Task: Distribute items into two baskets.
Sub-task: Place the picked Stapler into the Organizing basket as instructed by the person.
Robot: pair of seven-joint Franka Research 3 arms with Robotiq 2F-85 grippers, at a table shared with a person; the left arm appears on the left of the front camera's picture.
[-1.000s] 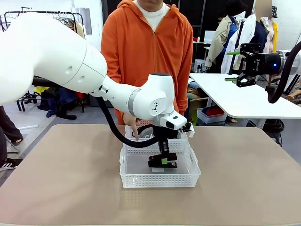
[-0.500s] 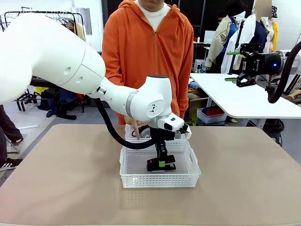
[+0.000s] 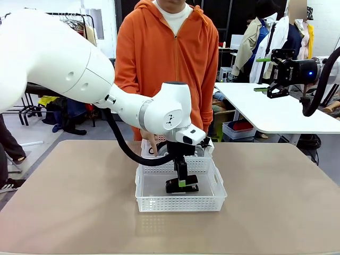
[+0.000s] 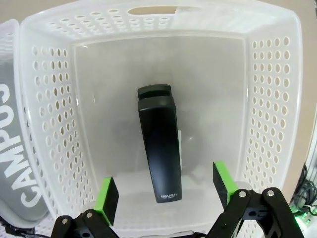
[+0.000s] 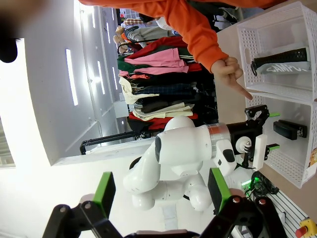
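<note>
My left gripper (image 4: pixel 166 191) stands wide open, holding nothing; the stapler (image 4: pixel 159 143) looks stiff, smooth, best gripped across its narrow sides.

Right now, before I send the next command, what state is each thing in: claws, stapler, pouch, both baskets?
left claw: open, above the stapler, holding nothing
right claw: open, raised, holding nothing
stapler: closed, lying flat on the near basket's floor
near basket: upright, holds the stapler
pouch: lying in the far basket
far basket: upright, holds the pouch
person's hand: pointing towards the baskets
</note>
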